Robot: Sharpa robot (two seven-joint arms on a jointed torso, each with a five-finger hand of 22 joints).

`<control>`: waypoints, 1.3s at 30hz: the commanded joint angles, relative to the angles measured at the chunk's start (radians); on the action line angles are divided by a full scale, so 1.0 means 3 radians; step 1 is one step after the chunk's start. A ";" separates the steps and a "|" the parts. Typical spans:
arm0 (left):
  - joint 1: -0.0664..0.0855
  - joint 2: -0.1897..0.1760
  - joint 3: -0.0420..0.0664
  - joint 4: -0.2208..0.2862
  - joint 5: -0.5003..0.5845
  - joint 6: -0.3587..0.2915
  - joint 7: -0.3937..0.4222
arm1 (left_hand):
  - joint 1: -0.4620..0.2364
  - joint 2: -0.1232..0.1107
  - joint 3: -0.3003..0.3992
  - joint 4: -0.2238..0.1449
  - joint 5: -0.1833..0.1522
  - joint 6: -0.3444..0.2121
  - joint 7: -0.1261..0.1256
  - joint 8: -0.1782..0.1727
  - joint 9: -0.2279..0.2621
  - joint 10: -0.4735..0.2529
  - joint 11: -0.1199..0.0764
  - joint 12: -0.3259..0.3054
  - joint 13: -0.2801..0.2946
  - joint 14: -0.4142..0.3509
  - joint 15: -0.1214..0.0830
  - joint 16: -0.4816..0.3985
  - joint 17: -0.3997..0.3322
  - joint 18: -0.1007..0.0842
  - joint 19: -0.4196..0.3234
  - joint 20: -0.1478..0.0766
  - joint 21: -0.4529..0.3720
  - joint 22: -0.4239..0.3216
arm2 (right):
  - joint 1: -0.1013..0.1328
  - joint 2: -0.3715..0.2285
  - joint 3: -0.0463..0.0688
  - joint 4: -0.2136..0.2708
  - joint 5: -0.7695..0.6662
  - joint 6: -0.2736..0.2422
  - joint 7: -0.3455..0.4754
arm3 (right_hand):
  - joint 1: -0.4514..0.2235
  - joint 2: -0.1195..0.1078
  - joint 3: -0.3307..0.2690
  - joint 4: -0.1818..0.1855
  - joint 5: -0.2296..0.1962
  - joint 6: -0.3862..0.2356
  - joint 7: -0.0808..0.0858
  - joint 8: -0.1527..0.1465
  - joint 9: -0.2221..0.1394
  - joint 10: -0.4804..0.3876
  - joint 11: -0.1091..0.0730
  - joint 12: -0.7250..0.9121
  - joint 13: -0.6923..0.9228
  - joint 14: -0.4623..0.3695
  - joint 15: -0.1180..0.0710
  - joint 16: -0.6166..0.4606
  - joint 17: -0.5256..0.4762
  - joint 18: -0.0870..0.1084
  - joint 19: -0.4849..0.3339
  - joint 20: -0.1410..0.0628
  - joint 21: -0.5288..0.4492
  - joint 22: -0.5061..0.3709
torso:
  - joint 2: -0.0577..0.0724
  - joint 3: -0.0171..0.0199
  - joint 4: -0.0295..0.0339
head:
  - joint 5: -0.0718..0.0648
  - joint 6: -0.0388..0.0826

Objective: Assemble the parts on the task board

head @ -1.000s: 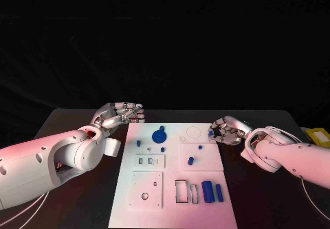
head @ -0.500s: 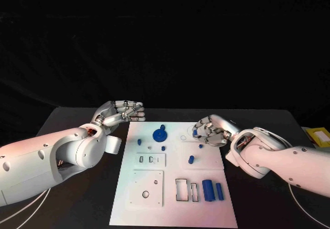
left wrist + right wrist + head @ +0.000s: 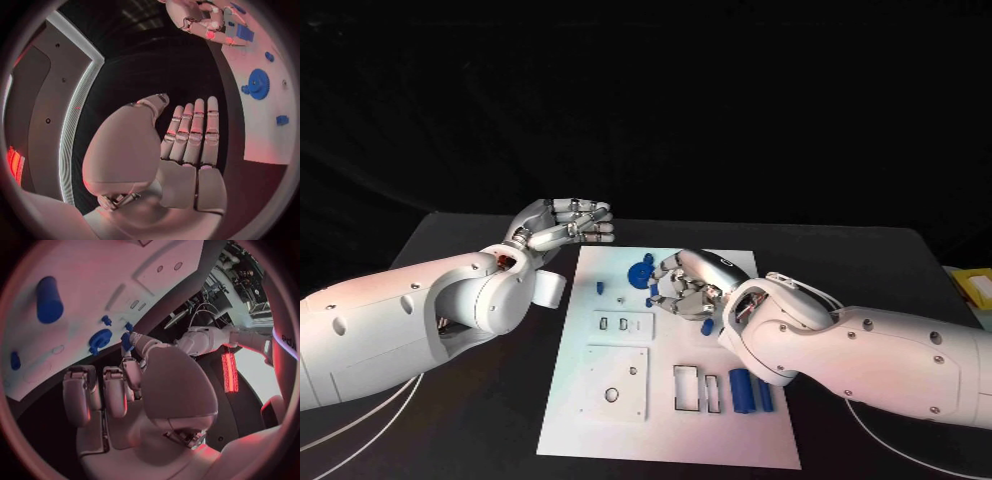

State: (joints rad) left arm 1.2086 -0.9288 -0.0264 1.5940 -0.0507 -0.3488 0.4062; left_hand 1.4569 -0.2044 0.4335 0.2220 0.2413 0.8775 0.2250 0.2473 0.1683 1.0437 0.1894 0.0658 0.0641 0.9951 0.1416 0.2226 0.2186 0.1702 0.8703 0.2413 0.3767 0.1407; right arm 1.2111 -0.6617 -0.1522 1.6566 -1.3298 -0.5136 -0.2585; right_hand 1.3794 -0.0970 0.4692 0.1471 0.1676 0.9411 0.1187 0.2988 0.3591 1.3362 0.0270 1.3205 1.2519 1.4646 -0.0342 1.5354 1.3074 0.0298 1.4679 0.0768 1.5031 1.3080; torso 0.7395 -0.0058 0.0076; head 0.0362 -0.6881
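Observation:
The white task board (image 3: 620, 432) lies mid-table. At its far end stands a blue gear (image 3: 638, 274), with small blue pegs (image 3: 599, 289) beside it and two blue cylinders (image 3: 749, 391) next to rectangular slots near the front. My right hand (image 3: 684, 285) hovers over the board just right of the gear, pinching a small blue part (image 3: 127, 341) at its fingertips. The right wrist view shows the gear (image 3: 100, 339) and one cylinder (image 3: 49, 299) beyond the fingers. My left hand (image 3: 568, 222) hangs off the board's far left corner, fingers stretched out and holding nothing (image 3: 187, 137).
A yellow object (image 3: 972, 284) lies at the table's right edge. White cables (image 3: 358, 440) trail at the front left. A blue peg (image 3: 708, 326) stands mid-board, close under my right forearm. Black table (image 3: 444, 250) surrounds the board.
My right hand has travelled left from the board's right edge to beside the gear, carrying the small blue part. The left hand has stayed about where it was; the camera shifted slightly.

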 commanded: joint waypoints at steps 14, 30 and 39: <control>0.0004 0.0025 0.0003 0.0001 0.0007 0.0053 0.0018 | -0.0030 0.0000 0.0003 -0.0024 -0.0015 -0.0022 0.0064 -0.0014 0.0005 -0.0019 -0.0007 -0.0005 0.0002 -0.0026 0.0002 -0.0025 0.0006 0.0037 -0.0023 0.0008 0.0016 -0.0006 | -0.0173 0.0336 -0.0018 -0.0150 -0.0423 0.0146 -0.0337 | -0.0095 -0.0041 0.0009 0.0003 -0.0002 0.0014 -0.0010 0.0114 0.0147 0.0004 0.0030 -0.0014 0.0006 0.0278 0.0010 -0.0001 0.0524 -0.0021 0.0138 0.0001 -0.0009 0.0644 | 0.0000 0.0000 0.0004 | 0.0033 -0.0027; 0.0004 0.0022 0.0003 -0.0003 0.0007 0.0058 0.0014 | -0.0033 -0.0001 0.0002 -0.0024 -0.0016 -0.0023 0.0065 -0.0014 0.0006 -0.0019 -0.0007 -0.0004 0.0002 -0.0026 0.0002 -0.0025 0.0007 0.0037 -0.0024 0.0009 0.0016 -0.0007 | -0.0215 0.0385 -0.0024 -0.0208 -0.0549 0.0261 -0.0414 | -0.0130 -0.0084 -0.0004 0.0000 -0.0023 0.0015 -0.0009 0.0120 0.0150 0.0005 0.0033 -0.0013 0.0008 0.0278 0.0014 -0.0002 0.0523 -0.0021 0.0140 0.0007 -0.0008 0.0647 | -0.0003 0.0001 0.0003 | 0.0039 -0.0059; 0.0004 0.0021 0.0003 -0.0002 0.0007 0.0059 0.0013 | -0.0033 -0.0001 0.0002 -0.0024 -0.0016 -0.0023 0.0065 -0.0014 0.0006 -0.0019 -0.0007 -0.0004 0.0002 -0.0026 0.0002 -0.0025 0.0007 0.0037 -0.0024 0.0009 0.0016 -0.0007 | -0.0222 0.0398 -0.0025 -0.0233 -0.0561 0.0305 -0.0434 | -0.0159 -0.0115 -0.0015 0.0004 -0.0038 0.0009 -0.0003 0.0118 0.0149 -0.0004 0.0037 -0.0022 -0.0001 0.0277 0.0017 -0.0004 0.0518 -0.0019 0.0134 0.0010 -0.0016 0.0640 | -0.0001 -0.0001 0.0005 | 0.0036 -0.0063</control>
State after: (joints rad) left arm 1.2087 -0.9239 -0.0264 1.5919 -0.0507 -0.3483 0.4053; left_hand 1.4569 -0.2044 0.4363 0.2191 0.2413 0.8775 0.2249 0.2473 0.1689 1.0437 0.1894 0.0658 0.0640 0.9951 0.1416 0.2188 0.2193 0.1702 0.8703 0.2413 0.3767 0.1397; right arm 1.1464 -0.5438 -0.1592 1.5883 -1.4763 -0.4488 -0.3760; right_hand 1.3350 -0.1307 0.4688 0.1472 0.1597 0.9379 0.1153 0.3185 0.3613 1.3360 0.0342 1.3166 1.2520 1.4646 -0.0342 1.5354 1.3074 0.0298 1.4678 0.0769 1.5031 1.3075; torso 0.7390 -0.0057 0.0092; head 0.0476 -0.7071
